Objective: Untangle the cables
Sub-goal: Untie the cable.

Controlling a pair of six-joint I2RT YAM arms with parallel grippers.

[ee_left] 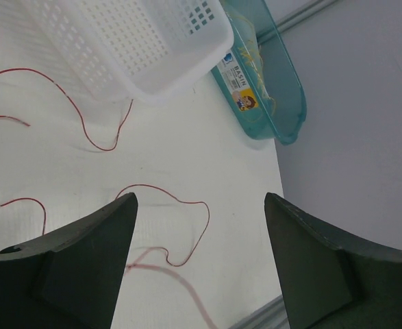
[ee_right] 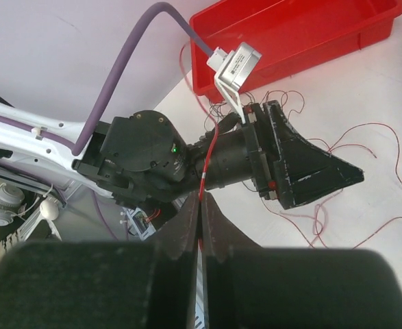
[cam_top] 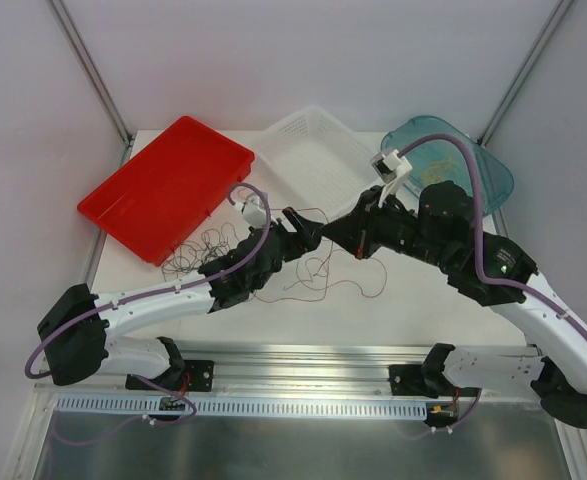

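Thin red cable (cam_top: 318, 272) lies in loose loops on the white table in the middle. A darker tangle of cables (cam_top: 205, 243) sits by the red tray's near corner. My left gripper (cam_top: 311, 232) hovers over the loops, open wide and empty. In the left wrist view its fingers (ee_left: 84, 253) frame a red cable loop (ee_left: 207, 208) on the table. My right gripper (cam_top: 351, 238) is well above it. In the right wrist view it (ee_right: 201, 202) is shut on a red cable (ee_right: 209, 154) that rises from its tips past the left arm's wrist.
A red tray (cam_top: 163, 190) lies at the back left. A white perforated basket (cam_top: 318, 150) stands at the back middle, a teal basin (cam_top: 453, 160) at the back right. A metal rail runs along the table's near edge (cam_top: 303, 352).
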